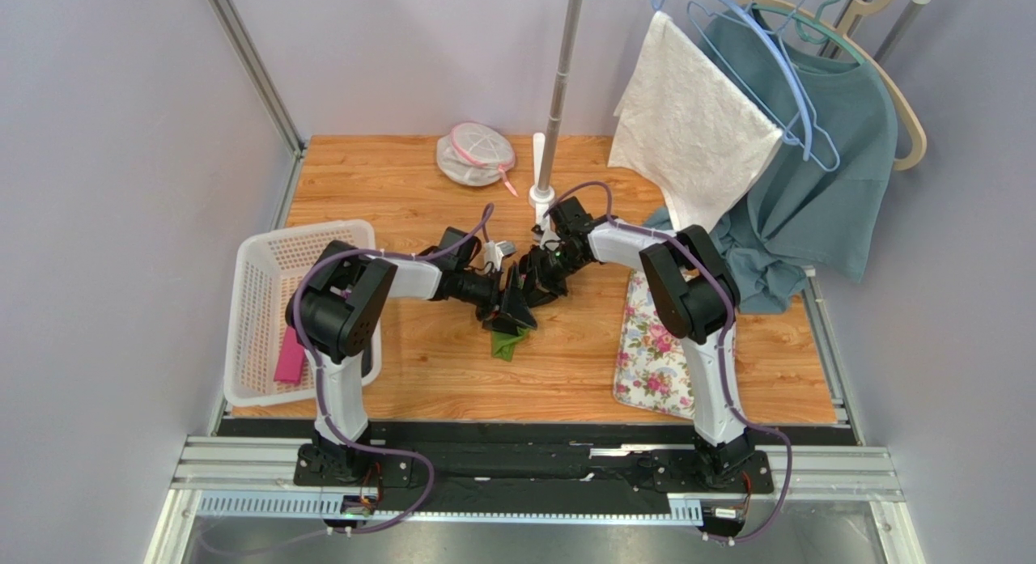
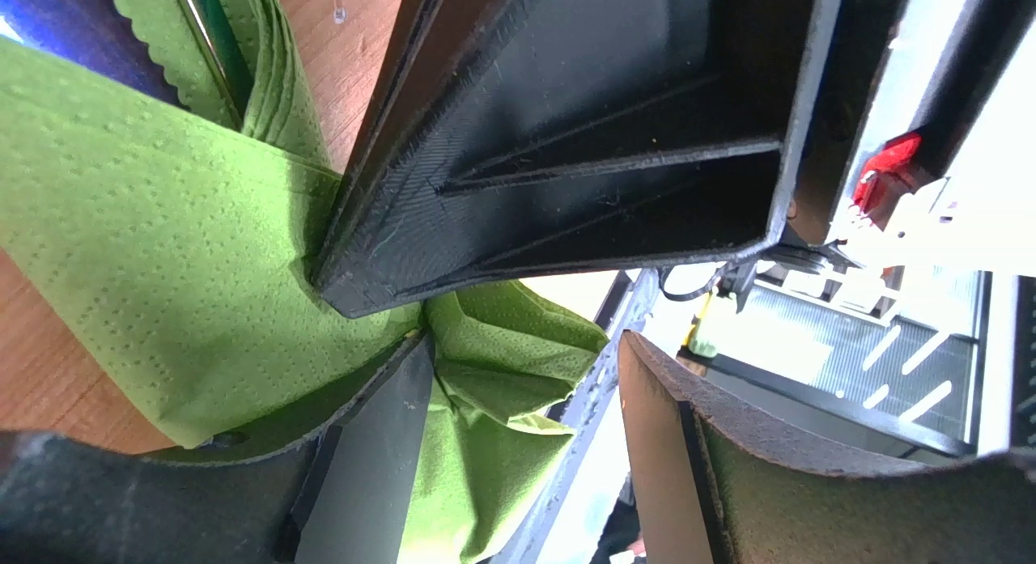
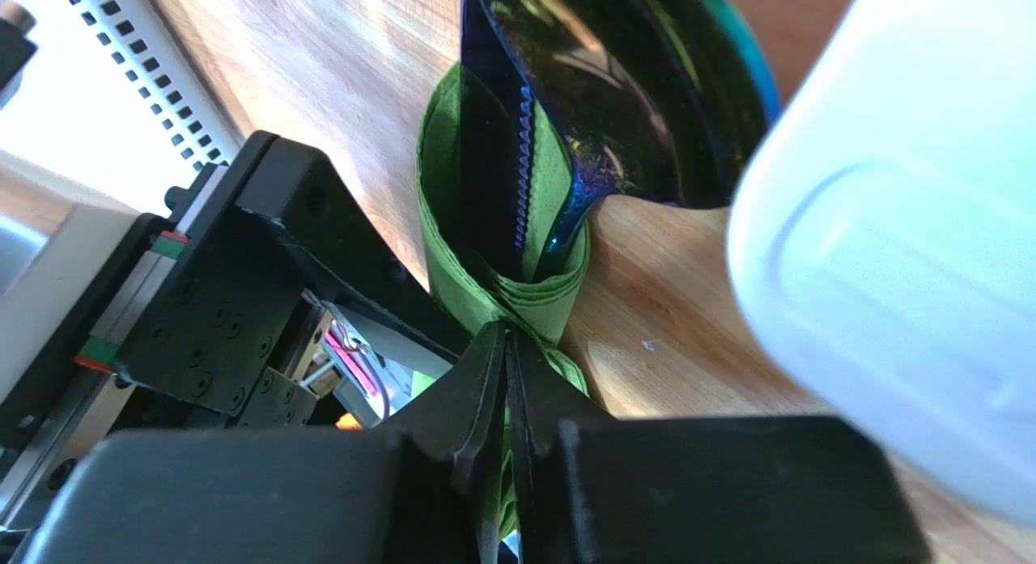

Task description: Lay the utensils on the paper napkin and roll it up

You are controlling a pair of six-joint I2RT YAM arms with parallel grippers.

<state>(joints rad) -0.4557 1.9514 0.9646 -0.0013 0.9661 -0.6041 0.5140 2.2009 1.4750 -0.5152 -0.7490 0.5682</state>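
The green paper napkin (image 3: 444,212) is wrapped round the utensils: a blue-purple serrated knife (image 3: 496,164) and a dark glossy spoon (image 3: 608,91). The bundle lies on the wooden table at mid-table, and a green corner shows in the top view (image 1: 508,343). My right gripper (image 3: 505,346) is shut on the napkin's bunched end. My left gripper (image 2: 523,382) is open, with folds of the napkin (image 2: 158,249) against its left finger (image 2: 365,467) and in the gap. Both grippers meet over the bundle, the left (image 1: 502,304) and the right (image 1: 536,281). The right gripper's finger (image 2: 584,139) fills the top of the left wrist view.
A white basket (image 1: 274,255) holding a pink item (image 1: 290,358) stands at the left. A floral mat (image 1: 657,346) lies at the right. At the back are a pole (image 1: 557,91), a round mesh pouch (image 1: 474,154), a white cloth (image 1: 687,115), a teal garment (image 1: 815,188) and hangers.
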